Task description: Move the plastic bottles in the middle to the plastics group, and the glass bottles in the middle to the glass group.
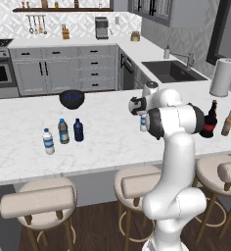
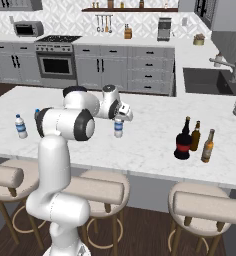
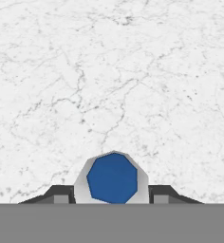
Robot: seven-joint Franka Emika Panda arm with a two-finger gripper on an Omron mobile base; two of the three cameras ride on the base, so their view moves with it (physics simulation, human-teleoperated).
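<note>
Grip is the matter in hand: my pincer [image 3: 112, 195] points straight down over the clear bottle [image 3: 112, 176], and in the hand view its blue top sits dead centre with one of my fingers [image 3: 61, 195] pressed to each flank. So the pincer is narrow and closed on that bottle, which stands upright, long axis vertical, in line with my approach. It is in the middle of the worktop [image 1: 103, 142], roughly halfway between the front and back edges. I cannot tell whether its base has left the marble.

What the next move turns on is direction. The plastics group lies well off to my left, toward the left end of the worktop: the small water bottle [image 1: 48, 141], the greyish blue-capped bottle [image 1: 63, 131], and the navy bottle [image 1: 78, 130] just beside it (that one looks sorted). I judge the carry to be a plain sideways run leftward along the worktop, high enough to keep the base off the surface, ending near the navy bottle without knocking it.

Toward the right end, the squat red-labelled bottle [image 2: 182, 142] stands just beside the beer bottles [image 2: 195, 136], so the glass looks settled.
</note>
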